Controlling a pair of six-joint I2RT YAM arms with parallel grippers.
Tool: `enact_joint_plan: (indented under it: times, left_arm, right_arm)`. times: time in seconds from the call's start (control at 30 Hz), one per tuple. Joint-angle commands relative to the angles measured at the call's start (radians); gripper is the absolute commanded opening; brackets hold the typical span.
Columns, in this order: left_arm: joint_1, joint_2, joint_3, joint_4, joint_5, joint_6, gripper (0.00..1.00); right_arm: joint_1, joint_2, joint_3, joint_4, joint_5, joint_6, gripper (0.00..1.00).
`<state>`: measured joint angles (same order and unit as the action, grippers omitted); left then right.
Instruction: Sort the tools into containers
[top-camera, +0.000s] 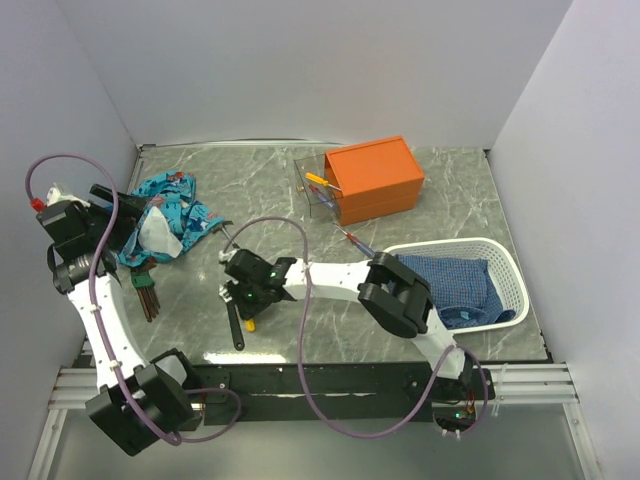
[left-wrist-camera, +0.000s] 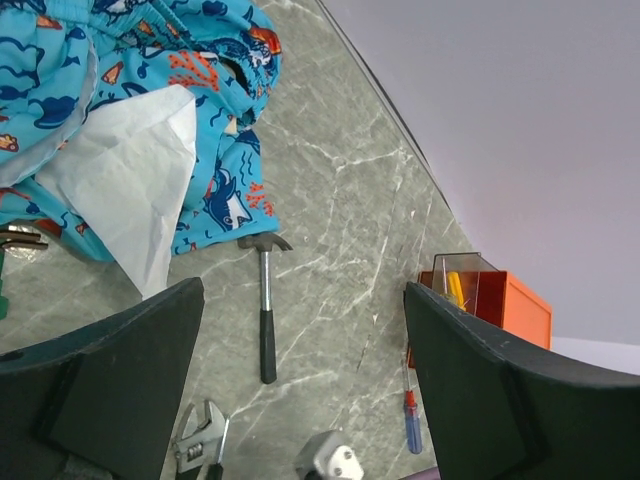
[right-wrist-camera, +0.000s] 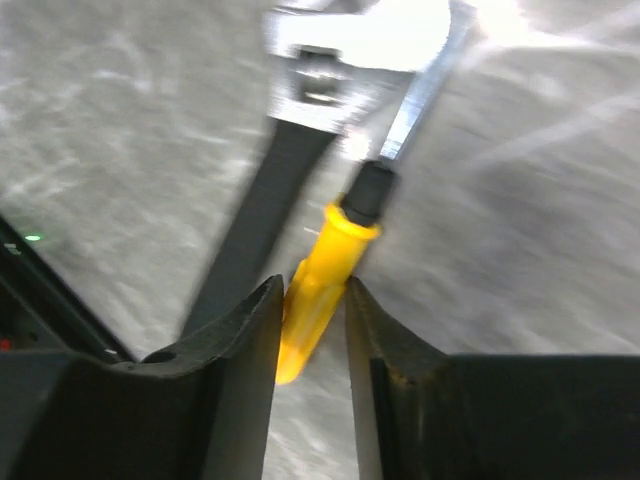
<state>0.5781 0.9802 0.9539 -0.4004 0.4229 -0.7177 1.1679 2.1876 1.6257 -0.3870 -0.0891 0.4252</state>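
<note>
My right gripper (right-wrist-camera: 308, 310) is shut on the yellow handle of a screwdriver (right-wrist-camera: 320, 275), low over the table; from above it sits at table centre-left (top-camera: 247, 305). The black-handled silver adjustable wrench (right-wrist-camera: 305, 95) lies right beside that screwdriver, its handle (top-camera: 236, 330) pointing toward me. My left gripper (left-wrist-camera: 300, 400) is open and empty, held above the table at the far left (top-camera: 118, 212). To its right lie a small hammer (left-wrist-camera: 265, 310), the wrench (left-wrist-camera: 200, 440) and a red-and-blue screwdriver (left-wrist-camera: 411, 420). The orange box (top-camera: 375, 178) stands at the back with a clear drawer (top-camera: 318, 190) pulled out, a yellow screwdriver (left-wrist-camera: 455, 288) in it.
A blue patterned cloth with a white lining (top-camera: 170, 222) lies at the left. A brown bundle (top-camera: 147, 295) lies in front of it. A white basket (top-camera: 512, 275) holding a dark blue cloth stands at the right. Grey walls close off the table's sides.
</note>
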Motion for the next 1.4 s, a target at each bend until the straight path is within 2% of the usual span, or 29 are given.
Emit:
enact_joint_plan:
  times: [0.0,0.1,0.2,0.43,0.6,0.93,1.27,1.33,1.37]
  left_arm:
    - [0.006,0.029,0.045,0.026,0.034,-0.032,0.87]
    - [0.006,0.057,0.06,0.032,0.042,-0.019,0.87]
    - [0.006,0.106,0.101,0.061,0.031,0.012,0.88]
    - [-0.007,0.209,0.163,0.112,0.094,-0.011,0.86]
    - [-0.021,0.219,0.154,0.113,0.109,-0.017,0.87]
    - [-0.032,0.169,0.086,0.144,0.114,-0.022,0.87]
    - [-0.032,0.137,0.039,0.158,0.137,-0.026,0.87]
    - [-0.032,0.132,0.042,0.152,0.136,-0.019,0.88]
    - [-0.032,0.129,0.042,0.15,0.137,-0.017,0.88]
  right_arm:
    - [-0.057,-0.049,-0.113,-0.03,0.08,-0.058,0.3]
    - [-0.076,-0.124,-0.168,-0.009,0.077,-0.115,0.09]
    - [-0.102,-0.23,-0.191,0.007,0.087,-0.176,0.0]
    - [-0.154,-0.455,-0.21,0.057,0.094,-0.35,0.0]
    - [-0.278,-0.503,-0.135,0.074,0.132,-0.416,0.0]
    - [-0.511,-0.379,0.068,0.106,0.222,-0.563,0.0]
    - [-0.547,-0.198,0.183,0.148,0.291,-0.677,0.0]
    - [-0.547,-0.177,0.183,0.158,0.324,-0.68,0.1]
    - [-0.545,-0.172,0.181,0.157,0.347,-0.678,0.26]
